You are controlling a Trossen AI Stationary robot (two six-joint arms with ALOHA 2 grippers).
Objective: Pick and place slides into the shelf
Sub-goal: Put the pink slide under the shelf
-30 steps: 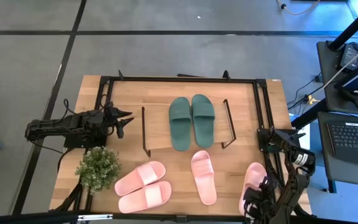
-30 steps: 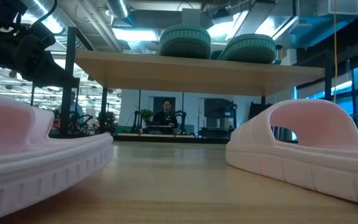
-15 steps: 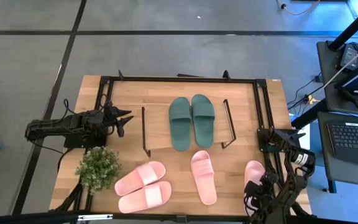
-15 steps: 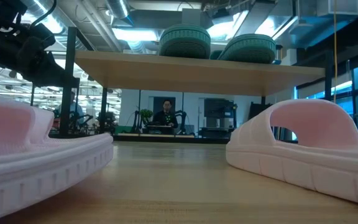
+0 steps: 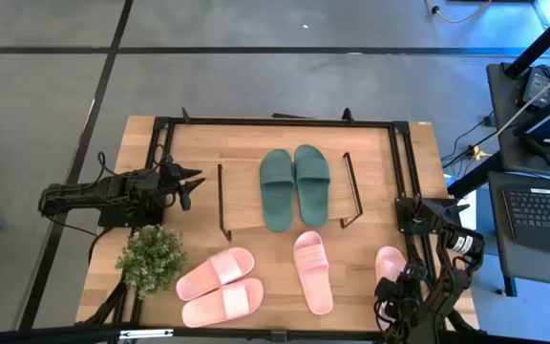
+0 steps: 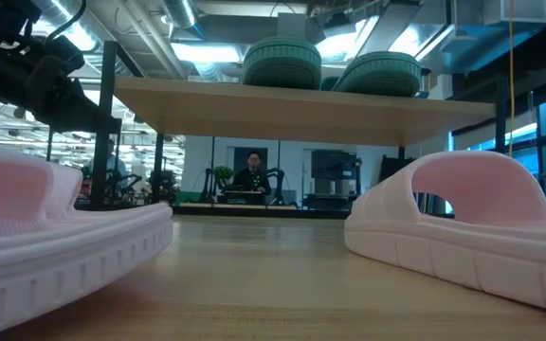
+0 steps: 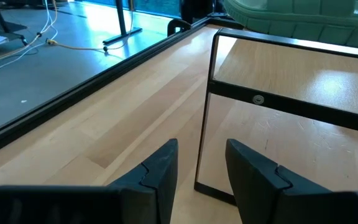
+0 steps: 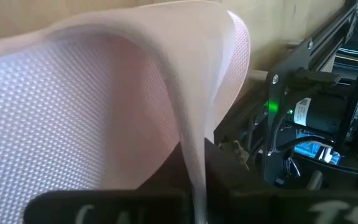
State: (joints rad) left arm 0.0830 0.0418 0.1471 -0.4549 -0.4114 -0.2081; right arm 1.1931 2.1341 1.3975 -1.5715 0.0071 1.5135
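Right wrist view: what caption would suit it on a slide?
Right gripper shut on the strap of a light pink slide, pinched close to the camera.

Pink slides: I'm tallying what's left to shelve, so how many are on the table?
4. Two lie together beside the plant, one sits mid-table in front of the shelf, and one is at the table's right front corner, pinched by the right gripper. None seems hidden.

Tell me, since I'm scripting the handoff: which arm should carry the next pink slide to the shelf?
The right. Its hand is already shut on a pink slide's strap at the table's near right corner; the left hand waits empty beside the shelf.
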